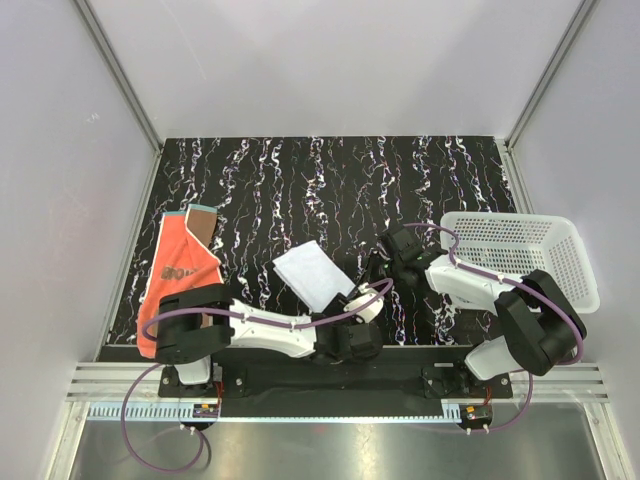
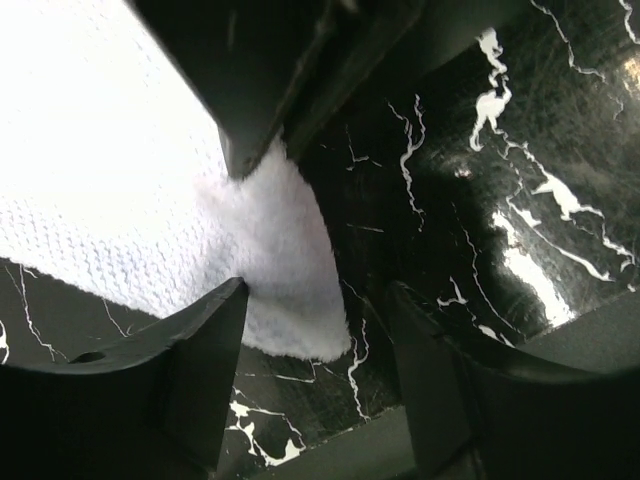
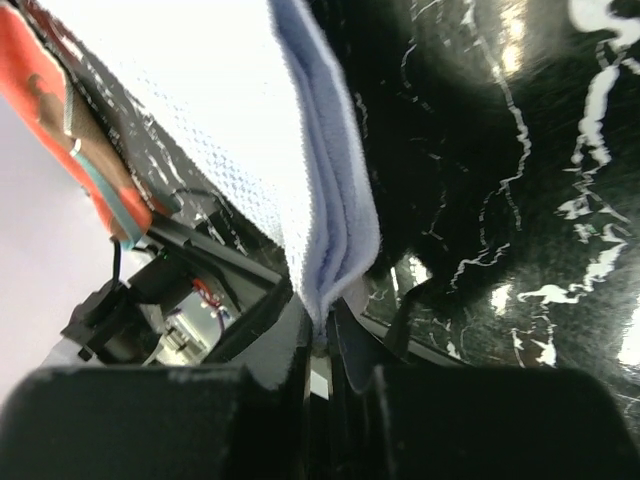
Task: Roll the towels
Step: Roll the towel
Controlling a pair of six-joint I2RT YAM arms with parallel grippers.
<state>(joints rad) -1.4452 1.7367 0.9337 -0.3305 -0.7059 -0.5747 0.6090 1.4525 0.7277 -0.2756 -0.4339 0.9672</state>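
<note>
- White towel (image 1: 310, 272) lies folded at the middle of the table (image 1: 300, 170). Its near corner sits between the spread jaws of the left gripper (image 2: 318, 300). Closing there may catch only a thin tip of cloth, which could slip free.
- The right gripper (image 3: 320, 330) has its jaws pinching the towel's folded edge. Pulling against the left side could peel the layers open, or drag the towel instead of rolling it.
- The orange towel (image 1: 180, 265) lies flat, well apart to the left, and is not yet rolled. The basket (image 1: 520, 240) stands to the right.
</note>
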